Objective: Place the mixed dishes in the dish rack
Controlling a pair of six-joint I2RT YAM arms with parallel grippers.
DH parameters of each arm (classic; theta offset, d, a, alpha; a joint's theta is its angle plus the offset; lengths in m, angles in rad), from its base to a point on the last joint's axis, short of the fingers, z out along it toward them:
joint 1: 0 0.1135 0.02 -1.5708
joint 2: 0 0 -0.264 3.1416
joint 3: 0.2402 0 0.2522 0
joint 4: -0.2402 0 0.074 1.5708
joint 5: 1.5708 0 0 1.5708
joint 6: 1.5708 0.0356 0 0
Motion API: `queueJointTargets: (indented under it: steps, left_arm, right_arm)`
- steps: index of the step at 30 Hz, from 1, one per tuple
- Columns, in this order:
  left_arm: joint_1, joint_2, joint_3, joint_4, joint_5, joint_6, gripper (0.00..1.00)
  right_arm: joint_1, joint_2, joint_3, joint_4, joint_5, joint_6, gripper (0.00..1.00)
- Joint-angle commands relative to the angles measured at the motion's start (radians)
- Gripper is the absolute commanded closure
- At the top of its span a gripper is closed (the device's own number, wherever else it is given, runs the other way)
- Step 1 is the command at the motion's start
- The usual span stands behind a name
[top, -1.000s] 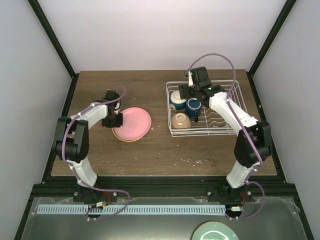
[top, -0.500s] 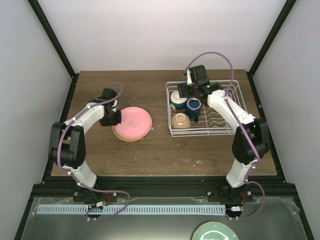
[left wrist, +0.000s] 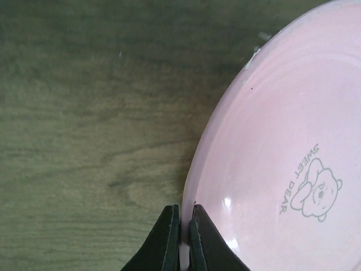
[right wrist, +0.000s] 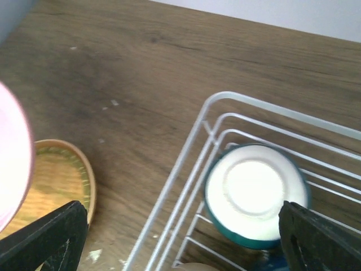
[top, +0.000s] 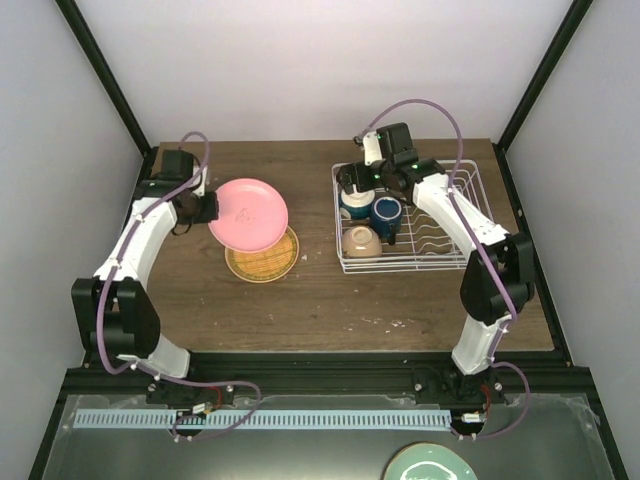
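Quick update from the remote seat. Nearest me on the desk [top: 330, 300], the woven yellow plate [top: 265, 262] is uncovered now. A second ago the pink plate [top: 248, 213] was sitting flat on top of it. My left hand [left wrist: 181, 212] has pinched right down on the pink plate's left rim, fingers nearly touching with just the edge between them. It has lifted the plate clear, so it hangs tilted above the yellow one, a bit further back.

That's good news, I'd say: the pink plate is in a firm grip and ready to travel across to the dish rack [top: 400, 268].

Further back on the right, the rack already has a tan bowl [top: 361, 241], the dark blue mug [top: 388, 212] and an upturned cream bowl [right wrist: 254, 195]. My right hand [right wrist: 180, 214] has spread a little wider and drifted left over that bowl, holding nothing. The divider slots on the rack's right side look free for the plate.
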State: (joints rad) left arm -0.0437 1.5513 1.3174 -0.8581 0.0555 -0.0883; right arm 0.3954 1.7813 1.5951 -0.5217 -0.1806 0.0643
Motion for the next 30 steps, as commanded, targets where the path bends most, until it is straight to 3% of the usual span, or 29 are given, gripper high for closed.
queueJointTargets:
  steps: [1, 10, 25, 28, 30]
  left_arm:
    - [-0.001, -0.070, 0.038, 0.053, 0.079, 0.034, 1.00]
    - [-0.001, -0.079, 0.046, 0.116, 0.160, 0.003, 1.00]
    - [-0.017, -0.070, 0.025, 0.179, 0.253, -0.016, 1.00]
    - [-0.032, -0.058, 0.021, 0.195, 0.265, -0.022, 1.00]
    - [-0.041, -0.052, 0.015, 0.210, 0.273, -0.031, 1.00]
  right_arm:
    - [0.003, 0.029, 0.051, 0.030, -0.232, 0.010, 0.06]
    - [0.008, 0.119, 0.092, 0.080, -0.552, 0.103, 0.04]
    - [0.106, 0.292, 0.208, 0.132, -0.668, 0.142, 0.06]
    - [0.119, 0.328, 0.248, 0.122, -0.679, 0.143, 0.14]
    - [0.121, 0.340, 0.264, 0.123, -0.691, 0.148, 0.24]
